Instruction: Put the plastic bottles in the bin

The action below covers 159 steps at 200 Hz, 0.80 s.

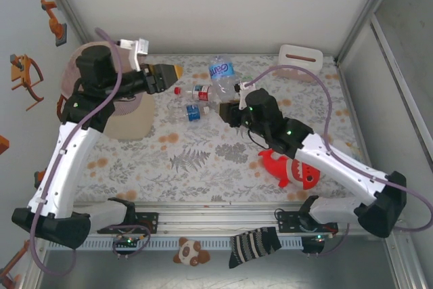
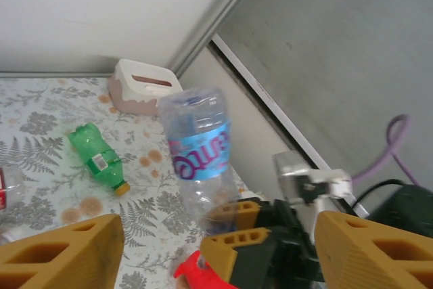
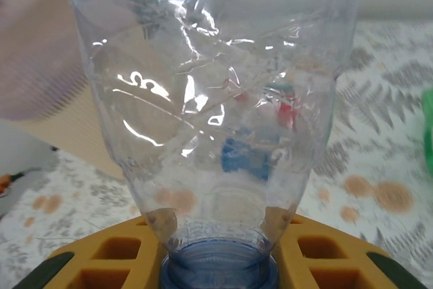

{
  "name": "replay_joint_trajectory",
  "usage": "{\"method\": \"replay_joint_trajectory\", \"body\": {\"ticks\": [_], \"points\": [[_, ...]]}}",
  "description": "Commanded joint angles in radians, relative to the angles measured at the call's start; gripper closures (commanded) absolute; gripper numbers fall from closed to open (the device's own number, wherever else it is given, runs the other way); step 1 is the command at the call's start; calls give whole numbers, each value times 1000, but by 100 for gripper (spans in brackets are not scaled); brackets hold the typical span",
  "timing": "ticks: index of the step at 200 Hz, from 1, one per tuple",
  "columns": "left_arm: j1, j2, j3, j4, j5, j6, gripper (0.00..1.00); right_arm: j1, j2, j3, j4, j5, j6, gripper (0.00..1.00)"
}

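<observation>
We see the whole worktop (image 1: 203, 160) from high above and behind the arm bases (image 1: 51, 225), looking down. The camera on the left end effector (image 1: 169, 72) looks out between its own fingers (image 2: 61, 252), rightward across the worktop to the far corner — the right end effector (image 2: 226, 225) and its bottle (image 2: 199, 153) stand close ahead. The right wrist camera sits hard against that bottle, facing along it. All three views share it.

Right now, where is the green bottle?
Left wrist view: the green bottle lies on the table, left of the clear bottle, near the white box.
</observation>
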Motion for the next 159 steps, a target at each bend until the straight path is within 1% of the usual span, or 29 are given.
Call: {"method": "replay_joint_trajectory", "body": {"ticks": [1, 28, 63, 85, 103, 159], "points": [[-68, 22, -13, 93, -90, -24, 22, 29, -42, -7, 93, -21, -87, 75], [-154, 58, -14, 135, -156, -35, 16, 51, -58, 10, 106, -21, -106, 76], [-251, 96, -12, 183, -228, -36, 15, 65, -52, 24, 108, -34, -107, 76], [-292, 104, -17, 193, -309, -31, 15, 78, -47, 27, 113, -33, -108, 76], [-317, 103, -31, 209, -367, -31, 18, 86, -46, 25, 117, -29, -105, 76], [-342, 98, -64, 287, -402, -48, 28, 102, -50, 28, 119, -21, -108, 75]]}}
